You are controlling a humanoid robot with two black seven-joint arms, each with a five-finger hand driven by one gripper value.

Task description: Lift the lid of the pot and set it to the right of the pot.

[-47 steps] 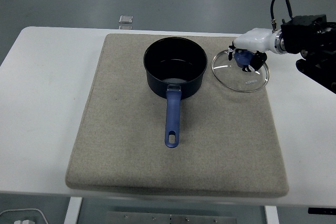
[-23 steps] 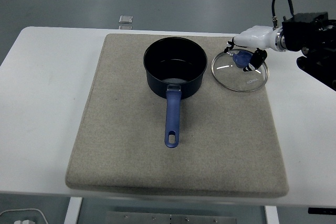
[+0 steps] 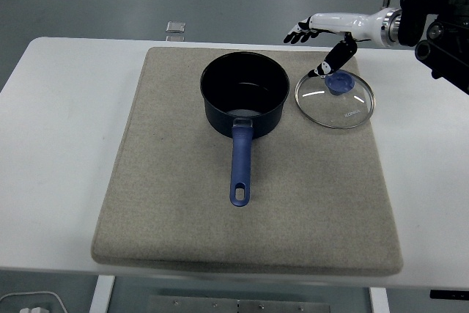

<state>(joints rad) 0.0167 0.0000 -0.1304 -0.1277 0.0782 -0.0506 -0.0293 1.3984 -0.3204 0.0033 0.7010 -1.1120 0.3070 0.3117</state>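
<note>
The glass lid [image 3: 335,100] lay flat on the mat [image 3: 249,203], just right of the pot [image 3: 244,93] — the right hand [image 3: 322,31] hovered above it at upper right, fingers spread, holding nothing.

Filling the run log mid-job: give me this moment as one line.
lid: flat on mat, right of pot | pot: open | right hand: open, above lid, holding nothing | left arm: out of view

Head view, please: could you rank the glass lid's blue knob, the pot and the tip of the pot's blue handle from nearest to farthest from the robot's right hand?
From the right hand:
1. Lid knob, just below the hand, on the glass lid right of the pot.
2. Pot, to the hand's left, mid-mat.
3. Handle tip, toward the table's near edge.
</note>
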